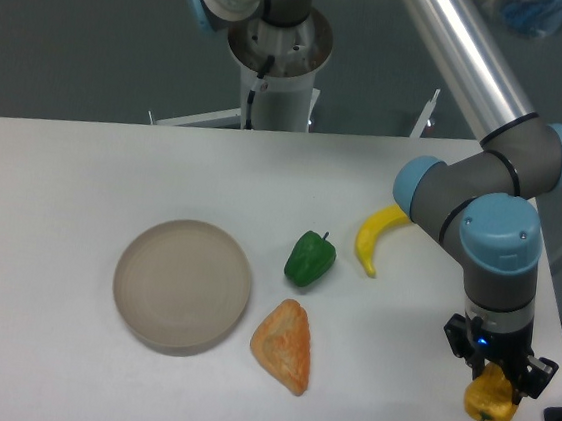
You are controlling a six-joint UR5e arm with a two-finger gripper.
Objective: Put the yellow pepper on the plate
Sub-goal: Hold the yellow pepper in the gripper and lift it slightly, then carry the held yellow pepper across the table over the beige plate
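While gripped, yellow pepper [490, 401] off plate [183, 284].

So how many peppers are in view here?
2. The green pepper lies mid-table, right of the plate. The yellow pepper is at the table's near right edge, in the gripper. None seems hidden.

No readable text, labels, brands or numbers on any object or surface in view.
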